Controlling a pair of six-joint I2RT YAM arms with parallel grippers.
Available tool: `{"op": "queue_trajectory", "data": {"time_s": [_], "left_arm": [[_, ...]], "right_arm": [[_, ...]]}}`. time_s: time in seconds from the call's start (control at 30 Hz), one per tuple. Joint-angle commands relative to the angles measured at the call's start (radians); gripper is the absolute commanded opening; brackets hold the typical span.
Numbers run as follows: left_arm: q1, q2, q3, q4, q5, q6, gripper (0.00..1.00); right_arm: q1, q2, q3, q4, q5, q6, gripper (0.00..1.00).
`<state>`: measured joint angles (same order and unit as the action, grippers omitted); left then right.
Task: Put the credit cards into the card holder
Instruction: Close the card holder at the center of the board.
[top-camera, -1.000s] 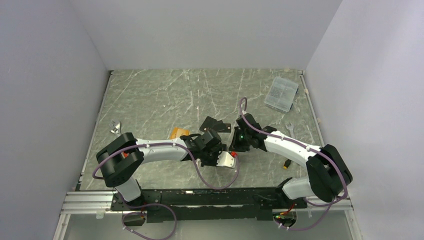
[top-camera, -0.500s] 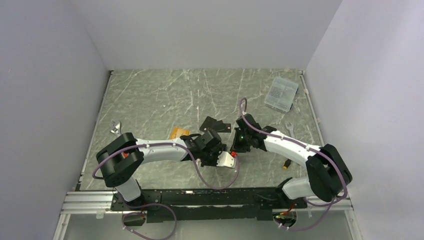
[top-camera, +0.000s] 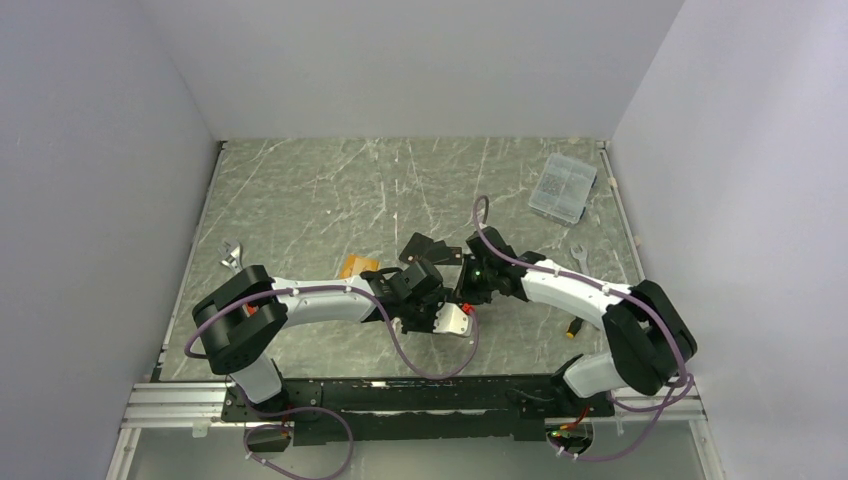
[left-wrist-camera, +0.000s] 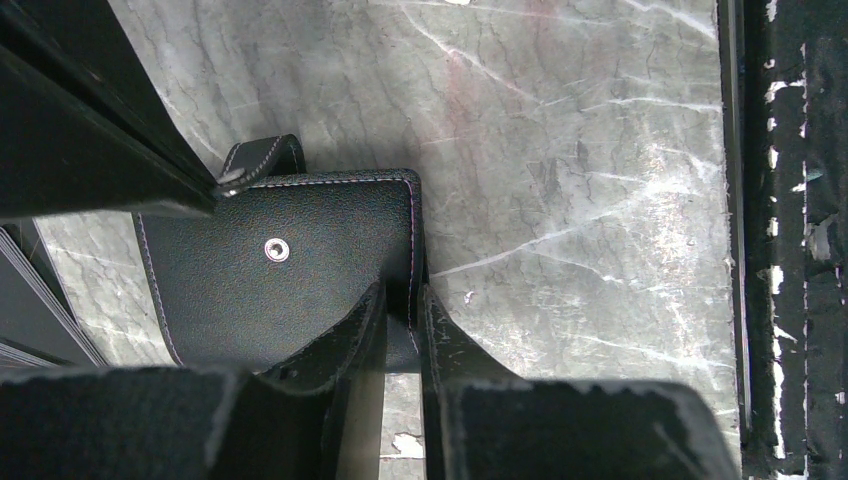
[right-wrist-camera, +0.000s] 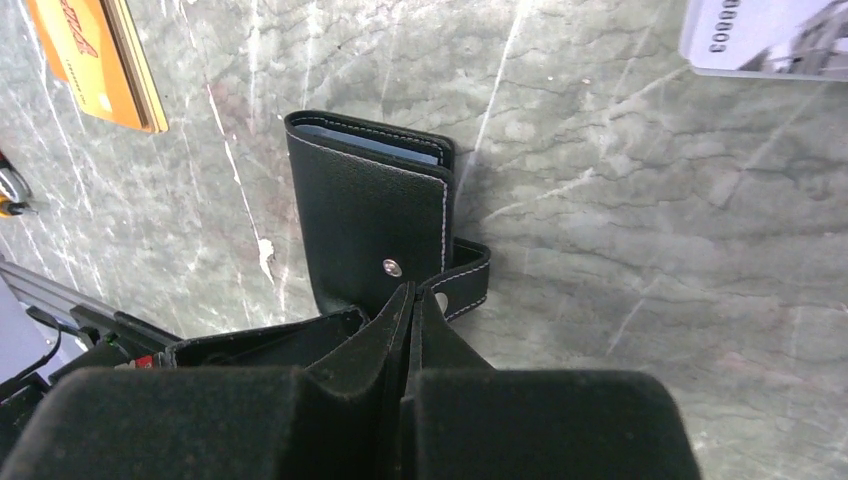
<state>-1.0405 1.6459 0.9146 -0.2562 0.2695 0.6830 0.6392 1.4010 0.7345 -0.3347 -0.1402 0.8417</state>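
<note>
The card holder (right-wrist-camera: 365, 215) is a black leather wallet with a snap stud, and it lies folded on the marble table (top-camera: 300, 200). It also shows in the left wrist view (left-wrist-camera: 300, 270). My left gripper (left-wrist-camera: 402, 295) is shut on its stitched side edge. My right gripper (right-wrist-camera: 412, 292) is shut, with its tips at the snap tab (right-wrist-camera: 468, 275), and it seems to pinch the tab's end. An orange-gold card (right-wrist-camera: 95, 60) lies beyond the holder to the left and also shows in the top view (top-camera: 358, 266). A silver-grey card (right-wrist-camera: 770, 35) lies at the far right. In the top view the two grippers meet (top-camera: 452, 292), and dark flat pieces (top-camera: 428, 248) lie just behind them.
A clear plastic box (top-camera: 562, 187) stands at the back right. One wrench (top-camera: 231, 255) lies at the left and another (top-camera: 578, 257) at the right. A small item (top-camera: 572, 328) lies near the right arm. The metal rail (top-camera: 400, 395) runs along the near edge.
My right arm has shifted slightly to the left, toward the left gripper. The left arm and the card holder have barely moved.
</note>
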Motion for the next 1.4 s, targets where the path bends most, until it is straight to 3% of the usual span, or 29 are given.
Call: {"op": "queue_trajectory", "data": {"time_s": [0.0,1.37], "left_arm": [[0.004,0.022,-0.014,-0.068,-0.048,-0.01,0.18],[0.004,0.043,0.009,-0.109,-0.033,-0.007,0.11]], "right_arm": [[0.023,0.029,0.037,0.052,-0.011,0.038,0.0],[0.089,0.09,-0.031,0.149,0.095,0.145,0.0]]}}
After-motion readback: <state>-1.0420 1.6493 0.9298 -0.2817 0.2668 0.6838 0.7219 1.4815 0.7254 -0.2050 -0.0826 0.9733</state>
